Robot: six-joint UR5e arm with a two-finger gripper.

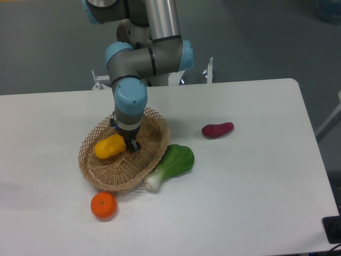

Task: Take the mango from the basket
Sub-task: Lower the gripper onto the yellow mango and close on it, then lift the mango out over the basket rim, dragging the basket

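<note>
The yellow-orange mango (pixel 108 147) lies tilted in the left half of the tan wicker basket (pixel 153 150), with its left end lower. My gripper (pixel 129 143) points straight down over the mango's right end and hides that end. One dark fingertip (pixel 134 145) shows on the near side, against the fruit. The other finger is hidden behind the wrist. The gap between the fingers does not show, so I cannot tell whether they are clamped on the mango.
A green bok choy (pixel 173 164) leans against the basket's right rim. A small round orange (pixel 103 205) sits in front of the basket. A dark red-purple oblong vegetable (pixel 217 129) lies to the right on the white table (pixel 256 176).
</note>
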